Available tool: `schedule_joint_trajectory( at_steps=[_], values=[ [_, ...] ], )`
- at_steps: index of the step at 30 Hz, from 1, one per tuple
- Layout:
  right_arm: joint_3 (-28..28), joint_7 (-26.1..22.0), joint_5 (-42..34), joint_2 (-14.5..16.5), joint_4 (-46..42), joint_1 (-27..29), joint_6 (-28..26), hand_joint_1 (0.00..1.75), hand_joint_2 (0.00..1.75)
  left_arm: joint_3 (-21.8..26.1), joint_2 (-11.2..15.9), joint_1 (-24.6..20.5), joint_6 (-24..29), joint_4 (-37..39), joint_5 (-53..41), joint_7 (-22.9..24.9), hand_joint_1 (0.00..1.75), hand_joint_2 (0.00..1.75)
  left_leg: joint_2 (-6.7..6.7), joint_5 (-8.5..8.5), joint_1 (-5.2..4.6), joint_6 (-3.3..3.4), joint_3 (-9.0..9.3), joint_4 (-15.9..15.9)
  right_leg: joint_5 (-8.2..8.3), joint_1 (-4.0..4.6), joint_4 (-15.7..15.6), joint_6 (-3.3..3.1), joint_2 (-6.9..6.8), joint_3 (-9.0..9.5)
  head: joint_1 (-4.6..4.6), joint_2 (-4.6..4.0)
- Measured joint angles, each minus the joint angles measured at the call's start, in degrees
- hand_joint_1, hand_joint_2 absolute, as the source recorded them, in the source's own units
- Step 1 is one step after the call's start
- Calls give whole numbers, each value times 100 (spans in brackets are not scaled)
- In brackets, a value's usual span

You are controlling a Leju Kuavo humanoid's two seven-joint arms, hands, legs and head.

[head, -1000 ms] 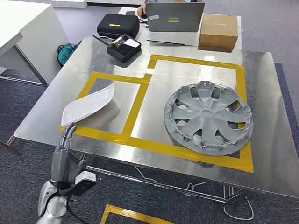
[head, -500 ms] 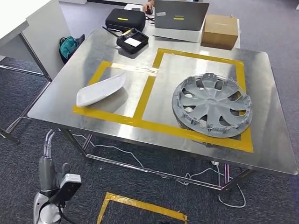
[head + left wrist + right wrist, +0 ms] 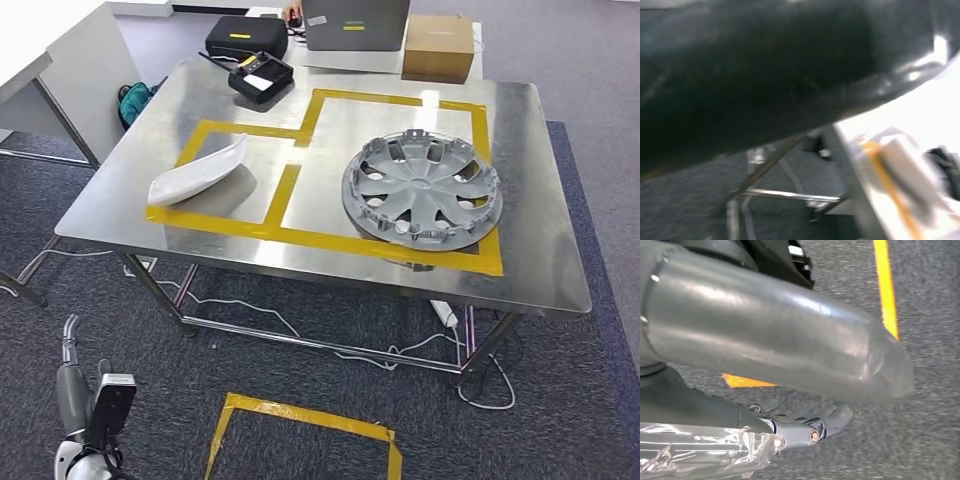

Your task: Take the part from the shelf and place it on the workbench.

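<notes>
White part (image 3: 198,170) lies on the workbench (image 3: 113,195) inside the yellow tape frame (image 3: 226,225), well apart from the left hand (image 3: 69,385), which hangs empty below, fingers extended.

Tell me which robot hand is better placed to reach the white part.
Left, probably: the left robot hand is on the side where the white part lies; the right robot hand hangs over the floor.
</notes>
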Motion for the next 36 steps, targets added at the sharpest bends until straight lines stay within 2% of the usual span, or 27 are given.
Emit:
schedule_joint_trajectory(
  at_steps=[1,2,3,4,6,8,10,11,13,15,16,17,18,19,20,21,23,25,26,27,28,30,31,32,33,34,36],
  values=[
    [-7,-1,25,2,-2,3,16,0,0,78,9,-26,17,180,-14,0,0,0,-1,-35,16,-16,5,228,79,-4,4,11,8,-90,-1,0],
    [-15,-1,45,3,-4,5,30,0,0,155,19,-49,32,351,-28,0,0,0,-2,53,32,-27,93,282,152,-11,9,31,18,-188,-2,0],
    [-25,-2,60,4,-5,6,38,0,0,224,30,-70,40,497,-42,0,0,0,-3,214,47,-35,276,138,220,-21,13,58,26,-278,-2,0],
    [-33,-2,66,7,-5,4,41,0,0,279,39,-89,44,609,-46,0,0,0,-11,357,64,-45,552,-189,281,-30,21,91,36,-351,-2,0],
    [-41,-6,74,11,-11,-2,42,0,0,352,51,-142,50,777,-62,0,0,0,-54,399,83,-29,1153,-1034,390,-27,46,166,48,-463,-6,0],
    [-45,-14,89,13,-20,-5,42,0,0,414,55,-202,67,952,-85,0,0,0,-89,308,66,48,1404,-1481,510,-20,36,235,50,-515,-8,0],
    [-52,-18,118,14,-23,13,43,0,0,500,56,-248,92,1179,-109,-1,0,0,-69,365,40,170,1325,-1502,581,-45,9,302,50,-542,-4,0],
    [-58,-16,137,14,-24,27,43,0,0,556,63,-277,107,1324,-123,-1,0,0,-55,421,32,231,1272,-1499,476,-58,71,326,46,-586,0,0],
    [-67,-15,183,14,-23,41,44,0,0,692,95,-356,138,1656,-148,-2,0,0,-32,555,20,328,1135,-1502,-49,-63,528,347,37,-736,10,0],
    [-69,-16,229,14,-23,32,44,0,0,820,138,-415,141,1996,-164,-2,0,0,-23,695,-15,369,965,-1496,-587,-46,1292,340,36,-889,16,0],
    [-69,-16,255,14,-23,26,44,0,0,887,158,-439,132,2179,-196,-2,0,0,-18,768,-37,378,872,-1491,-668,-33,1583,328,36,-896,19,0],
    [-69,-17,282,14,-23,23,44,0,0,960,174,-459,125,2360,-233,-2,0,0,-10,839,-58,382,775,-1482,-611,-16,1708,306,35,-819,18,0],
    [-70,-18,312,13,-24,22,47,0,0,1037,198,-485,122,2546,-272,-2,0,0,-5,903,-76,381,686,-1471,-458,5,1630,273,35,-644,18,0],
    [-71,-21,342,12,-24,20,51,0,0,1115,226,-523,114,2759,-296,-2,0,0,-2,964,-91,377,606,-1461,-298,32,1362,230,34,-373,18,0],
    [-71,-27,375,8,-25,11,59,0,0,1187,261,-569,87,2988,-295,-1,0,0,0,1019,-106,367,541,-1447,-246,60,942,178,29,-37,17,0],
    [-72,-37,407,4,-25,-5,72,0,0,1257,303,-618,36,3238,-284,-1,0,0,2,1071,-121,351,493,-1436,-278,80,479,142,22,294,15,0],
    [-69,-59,466,-3,-24,-35,103,0,0,1403,379,-695,-180,3747,-246,-1,0,0,15,1181,-129,304,447,-1427,-419,113,-102,107,19,633,7,0],
    [-68,-72,512,-6,-20,-31,133,0,0,1548,447,-731,-534,4185,-208,15,0,0,21,1272,-116,247,417,-1433,-363,113,-178,69,15,582,13,0],
    [-68,-75,531,-9,-17,-26,142,0,0,1609,472,-733,-731,4382,-192,37,0,0,10,1205,-109,210,379,-1397,-300,103,-183,29,6,527,14,0],
    [-69,-79,549,-13,-15,-23,149,0,0,1664,493,-725,-923,4562,-176,82,0,0,-4,1018,-97,170,321,-1272,-222,87,-195,-10,-3,458,0,0],
    [-69,-85,566,-17,-12,-23,154,0,0,1717,510,-714,-1102,4720,-156,158,0,0,-18,730,-77,127,240,-1032,-139,72,-202,-36,-10,388,-16,0],
    [-69,-98,598,-26,-12,-21,163,0,0,1819,522,-700,-1425,4980,-111,372,0,0,-28,134,-28,45,69,-304,15,69,-191,-47,-17,223,-49,0],
    [-69,-103,618,-31,-12,-19,172,0,0,1865,530,-695,-1546,5086,-102,507,0,0,-28,14,-4,13,27,19,86,65,-177,-32,-30,134,-51,0],
    [-69,-107,640,-35,-12,-18,185,0,0,1902,533,-689,-1638,5177,-104,649,0,0,-28,35,18,-15,52,200,150,56,-157,-11,-49,30,-51,0],
    [-69,-110,668,-43,-9,-19,201,0,0,1929,534,-684,-1699,5249,-122,804,0,0,-27,165,40,-42,164,190,205,40,-130,16,-73,-71,-51,0],
    [-69,-113,698,-53,-5,-21,220,0,0,1953,534,-683,-1755,5313,-151,986,0,0,-19,331,66,-75,385,-27,253,19,-94,52,-99,-169,-51,0],
    [-68,-123,749,-97,5,-29,249,0,0,1980,514,-695,-1818,5406,-218,1280,0,0,46,454,115,-133,1007,-833,326,1,-7,134,-146,-318,-70,0]
  ],
)
